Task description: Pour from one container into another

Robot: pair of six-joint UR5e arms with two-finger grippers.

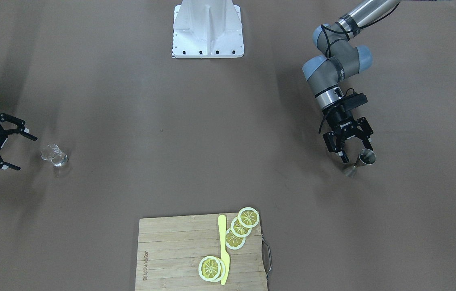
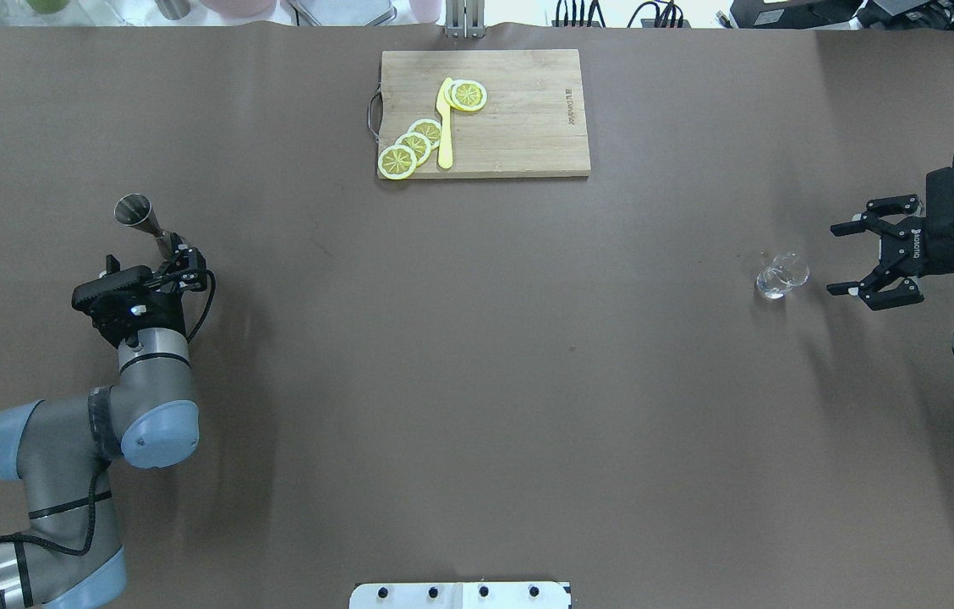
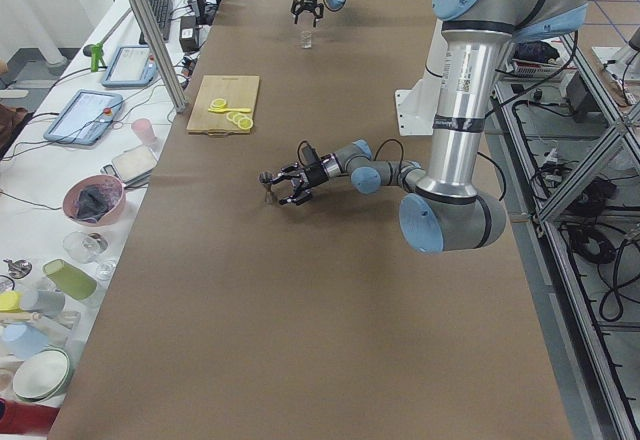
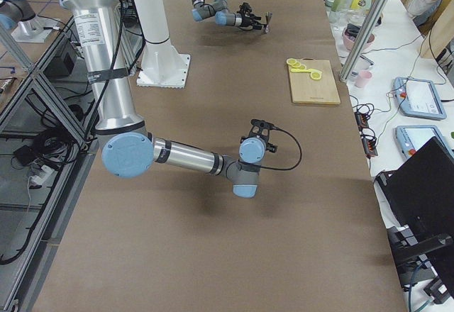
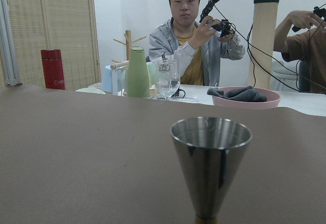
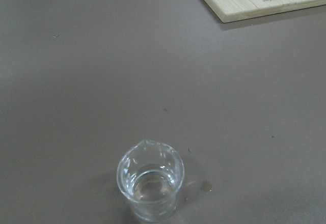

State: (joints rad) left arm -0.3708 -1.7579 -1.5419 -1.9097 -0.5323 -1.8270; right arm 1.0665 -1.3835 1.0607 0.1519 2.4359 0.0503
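A steel cone-shaped jigger [image 1: 366, 157] stands upright on the brown table on my left side, and its cup [image 5: 210, 158] shows in the left wrist view. My left gripper [image 1: 356, 152] is open right at it, with the fingertips beside the jigger's [image 2: 135, 211] lower part. I cannot tell whether they touch. A small clear glass [image 2: 781, 276] with a little liquid in it stands on my right side. My right gripper [image 2: 835, 259] is open a short way from the glass [image 6: 151, 185], level with it, with nothing between the fingers.
A wooden cutting board [image 2: 519, 127] with lemon slices [image 2: 413, 145] and a yellow knife [image 2: 445, 123] lies at the far middle edge. The white robot base [image 1: 207, 28] is on the near side. Operators sit beyond the table's far side.
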